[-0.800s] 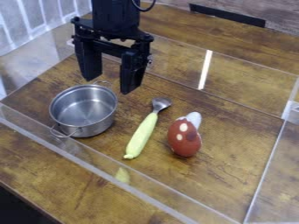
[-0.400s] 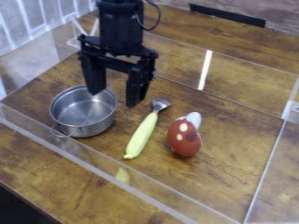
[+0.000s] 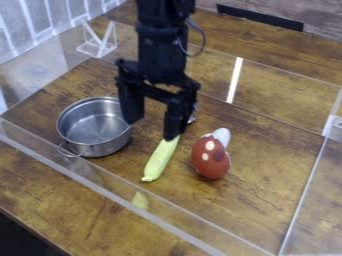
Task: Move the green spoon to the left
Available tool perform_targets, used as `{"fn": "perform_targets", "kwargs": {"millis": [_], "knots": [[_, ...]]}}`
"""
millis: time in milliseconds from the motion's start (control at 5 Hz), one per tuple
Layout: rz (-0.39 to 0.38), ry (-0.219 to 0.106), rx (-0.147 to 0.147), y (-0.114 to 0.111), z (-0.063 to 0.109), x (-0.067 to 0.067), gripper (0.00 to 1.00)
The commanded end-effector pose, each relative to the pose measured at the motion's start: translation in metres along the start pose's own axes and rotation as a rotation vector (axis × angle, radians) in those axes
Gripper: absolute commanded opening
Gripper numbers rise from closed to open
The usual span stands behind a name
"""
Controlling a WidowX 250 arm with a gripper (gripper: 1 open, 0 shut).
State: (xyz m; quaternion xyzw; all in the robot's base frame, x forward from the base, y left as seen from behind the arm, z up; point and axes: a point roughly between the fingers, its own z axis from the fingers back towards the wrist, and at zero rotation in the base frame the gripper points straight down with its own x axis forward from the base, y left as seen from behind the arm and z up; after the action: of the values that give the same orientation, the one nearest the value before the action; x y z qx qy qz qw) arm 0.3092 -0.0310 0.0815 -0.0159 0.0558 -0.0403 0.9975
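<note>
The green spoon (image 3: 160, 160) lies on the wooden table, a slim yellow-green piece running from lower left to upper right. Its upper end is hidden behind my gripper. My gripper (image 3: 154, 113) points straight down with its black fingers (image 3: 173, 120) spread wide apart and nothing between them. It hangs over the spoon's upper end, just right of the steel pot. I cannot tell if a fingertip touches the spoon.
A round steel pot (image 3: 94, 125) stands left of the spoon. A red-brown and white mushroom toy (image 3: 210, 153) lies right of it. A clear low wall (image 3: 201, 225) frames the table area. A white rack (image 3: 96, 40) stands at the back left.
My gripper has moved to the right and towards the camera, coming down from beside the pot to over the spoon's upper end. Its fingers stayed open. The spoon, pot and mushroom have not moved.
</note>
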Motion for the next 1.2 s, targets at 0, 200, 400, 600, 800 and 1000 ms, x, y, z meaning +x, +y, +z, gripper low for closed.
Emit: {"fn": "perform_targets", "kwargs": {"millis": [0, 200, 400, 600, 800, 1000], "knots": [[0.002, -0.068, -0.012, -0.01, 0.003, 0.018, 1.0], [0.02, -0.072, -0.022, -0.012, -0.008, 0.029, 1.0], [-0.021, -0.071, -0.02, -0.01, -0.018, 0.03, 1.0], [-0.06, -0.069, -0.017, -0.007, -0.027, 0.029, 1.0], [-0.069, -0.071, -0.018, -0.005, -0.027, 0.039, 1.0], [-0.076, -0.071, -0.022, -0.003, -0.029, 0.047, 1.0]]}}
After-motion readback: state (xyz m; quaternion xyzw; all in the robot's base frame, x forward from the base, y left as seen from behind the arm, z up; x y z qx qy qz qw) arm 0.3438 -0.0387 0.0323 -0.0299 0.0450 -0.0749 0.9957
